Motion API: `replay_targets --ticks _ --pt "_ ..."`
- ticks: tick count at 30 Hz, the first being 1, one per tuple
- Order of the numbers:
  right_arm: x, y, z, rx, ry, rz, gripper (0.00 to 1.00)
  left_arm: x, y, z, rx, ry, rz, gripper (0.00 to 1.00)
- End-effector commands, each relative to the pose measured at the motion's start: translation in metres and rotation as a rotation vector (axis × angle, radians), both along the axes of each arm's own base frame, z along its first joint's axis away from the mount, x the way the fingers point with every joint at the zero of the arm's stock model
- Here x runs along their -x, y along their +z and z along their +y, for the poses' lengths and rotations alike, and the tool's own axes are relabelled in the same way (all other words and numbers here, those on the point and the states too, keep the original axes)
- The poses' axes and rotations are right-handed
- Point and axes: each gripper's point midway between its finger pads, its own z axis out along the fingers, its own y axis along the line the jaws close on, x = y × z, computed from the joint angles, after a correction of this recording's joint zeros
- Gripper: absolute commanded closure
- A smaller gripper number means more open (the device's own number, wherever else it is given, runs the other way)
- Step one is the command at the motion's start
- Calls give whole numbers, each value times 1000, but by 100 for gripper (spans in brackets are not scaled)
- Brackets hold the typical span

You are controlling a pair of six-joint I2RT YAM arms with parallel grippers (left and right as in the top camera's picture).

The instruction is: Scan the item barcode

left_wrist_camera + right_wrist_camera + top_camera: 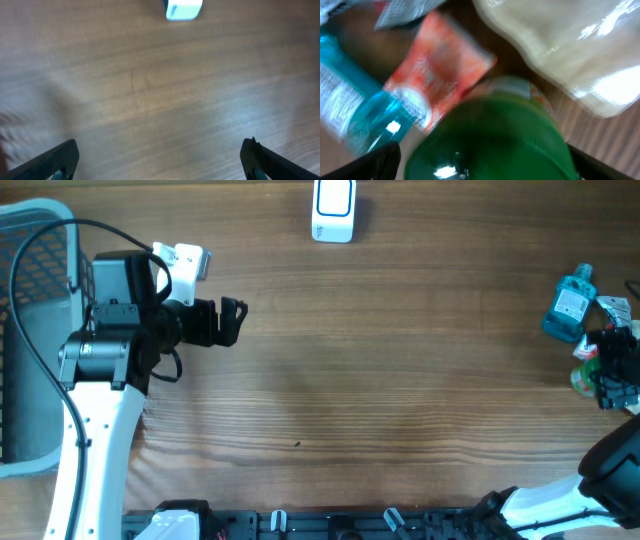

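Note:
A white barcode scanner (333, 210) stands at the table's far edge, and the left wrist view catches it at the top (184, 9). My left gripper (232, 320) (160, 160) hangs open over bare wood, holding nothing. At the right edge my right gripper (615, 375) (485, 160) is down over a pile of items. Its jaws stand wide on either side of a green-lidded container (490, 140) (582, 378), with a thin gap showing on the left side. No barcode shows in any view.
Around the green lid lie a blue liquid bottle (568, 305) (355, 105), a red packet (437, 70) and a clear plastic bag (565, 45). A grey-blue basket (30, 330) sits at the left edge behind the left arm.

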Motion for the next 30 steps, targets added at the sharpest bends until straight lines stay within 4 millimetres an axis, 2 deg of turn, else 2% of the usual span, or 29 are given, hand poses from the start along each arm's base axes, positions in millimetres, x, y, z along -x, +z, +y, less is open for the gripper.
replay_targets --ticks 1,4,5,6,7,8,9,11,13,14,17,19,21,23,25,27,29,30 --pt "-32 73 10 1 110 -149 0 0 62 -1 -9 -26 -243 0" --pt "-24 160 14 158 110 -218 0 7 143 4 -41 -10 -567 0" --pt "-13 189 14 223 79 -231 0 12 170 10 -57 23 -673 0" --pt "1 210 13 275 28 -231 0 19 190 15 -72 54 -748 0" --pt "15 229 12 334 -16 -235 0 24 203 20 -85 86 -797 0" --pt "35 258 13 428 -66 -259 0 30 216 28 -103 132 -843 0" --pt "49 278 19 484 -85 -290 0 36 224 34 -115 164 -872 0" --pt "64 308 36 535 -84 -383 0 43 234 40 -126 199 -905 0" --pt "71 352 66 579 -27 -580 0 51 253 49 -139 260 -978 0" --pt "71 380 81 615 12 -702 0 54 263 54 -144 291 -1015 0" --pt "79 505 130 781 122 -1214 0 66 293 75 -231 407 -1134 0" --pt "91 560 147 892 161 -1422 0 67 291 84 -347 427 -1126 0" --pt "100 597 161 1002 221 -1555 0 68 281 103 -500 493 -1063 0" --pt "100 602 167 1025 262 -1580 0 71 266 122 -590 574 -974 0" --pt "94 590 174 1075 337 -1500 0 77 256 126 -611 581 -927 0" --pt "89 560 177 1102 397 -1347 0 85 255 117 -575 525 -938 0" --pt "102 538 178 1186 407 -1195 0 97 245 97 -515 405 -931 0" --pt "113 532 185 1248 449 -1154 0 106 242 84 -486 332 -940 0"
